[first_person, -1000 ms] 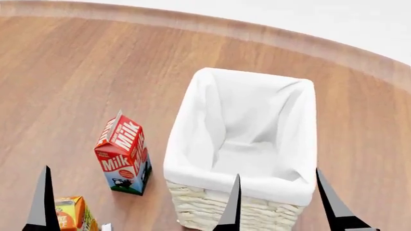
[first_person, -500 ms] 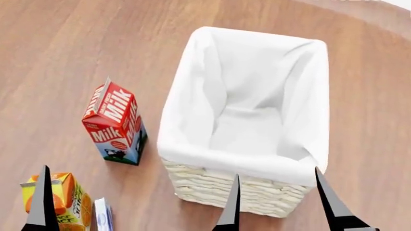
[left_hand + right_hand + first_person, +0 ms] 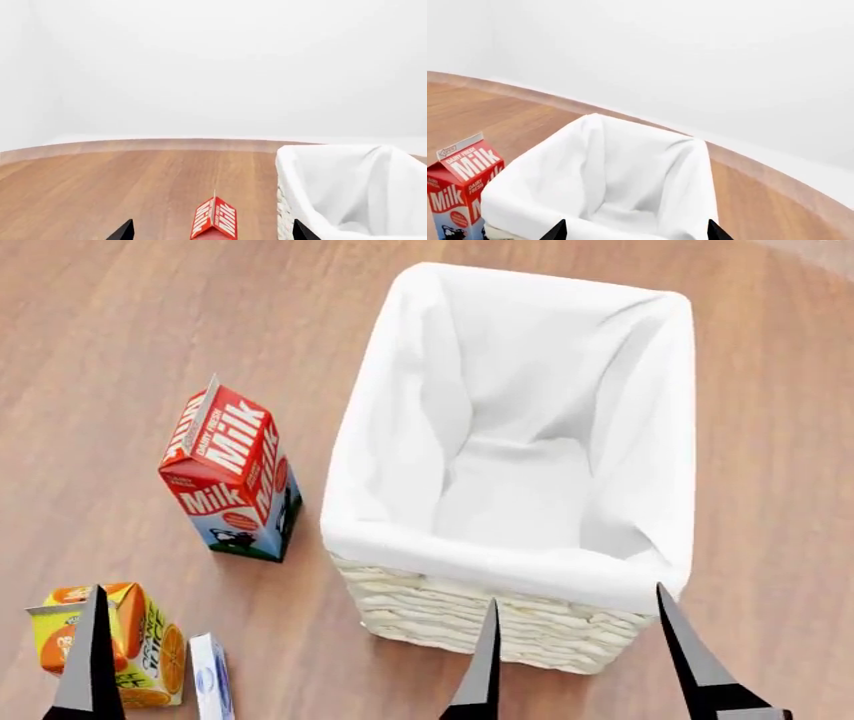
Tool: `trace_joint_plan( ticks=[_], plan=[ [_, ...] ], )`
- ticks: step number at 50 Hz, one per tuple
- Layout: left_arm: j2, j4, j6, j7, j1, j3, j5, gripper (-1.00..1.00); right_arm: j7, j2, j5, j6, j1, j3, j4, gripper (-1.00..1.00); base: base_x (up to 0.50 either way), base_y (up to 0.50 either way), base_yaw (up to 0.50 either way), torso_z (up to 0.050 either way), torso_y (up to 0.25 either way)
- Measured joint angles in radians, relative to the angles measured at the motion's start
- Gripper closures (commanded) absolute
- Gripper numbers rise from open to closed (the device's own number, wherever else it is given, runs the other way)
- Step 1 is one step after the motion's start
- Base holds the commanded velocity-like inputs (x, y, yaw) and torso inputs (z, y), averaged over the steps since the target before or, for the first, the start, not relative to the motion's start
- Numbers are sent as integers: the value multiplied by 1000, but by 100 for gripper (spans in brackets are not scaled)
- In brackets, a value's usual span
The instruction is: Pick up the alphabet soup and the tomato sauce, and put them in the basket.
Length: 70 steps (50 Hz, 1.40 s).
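Basket (image 3: 514,625): one, cream wicker with a white cloth liner folded over the rim, standing upright right of centre on the wooden table (image 3: 134,340). Nothing visible inside it but the liner. Neither the soup can nor the tomato sauce can shows in any view.

Count of other items, head view: one red milk carton (image 3: 230,475), upright, just left of the basket and apart from it; one orange juice carton (image 3: 134,640) at the near left; one small white-and-blue box (image 3: 210,680) just right of the juice carton, cut by the near edge, too partial to identify.

Left gripper (image 3: 210,232): in its wrist view two dark fingertips (image 3: 122,231) sit wide apart with nothing between them. The milk carton's top lies ahead, between the two tips; the basket's left wall sits just by the right tip. In the head view only one left finger is seen, standing in front of the juice carton.

Right gripper (image 3: 581,660): two dark fingers (image 3: 478,665) spread wide, nothing held. In the head view they frame the near wall of the basket, the left one over the wicker, the right one at the basket's near right corner. The right wrist view looks into the basket's open top between the tips, with the milk carton at its left.
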Motion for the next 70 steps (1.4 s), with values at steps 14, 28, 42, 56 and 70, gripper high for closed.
trace_joint_plan(
  ticks=[14,28,42,56,70],
  plan=[
    [-122,12,54,-140,-48,38,-131,-100,287,267,227,36,127,-172,-69,-100,0,0,0,0,0],
    [-236,14,132,-267,-103,120,-204,-100,629,610,387,-183,368,-685,-87,-100,0,0,0,0,0],
    [-307,11,183,-351,-165,223,-225,-100,852,735,385,-437,947,-1576,-92,-100,0,0,0,0,0],
    [-349,9,218,-397,-195,269,-237,-100,933,710,393,-565,1288,-2084,-87,-100,0,0,0,0,0],
    [-370,6,237,-423,-221,309,-242,-100,977,635,406,-606,1417,-2292,-90,-100,0,0,0,0,0]
  ],
)
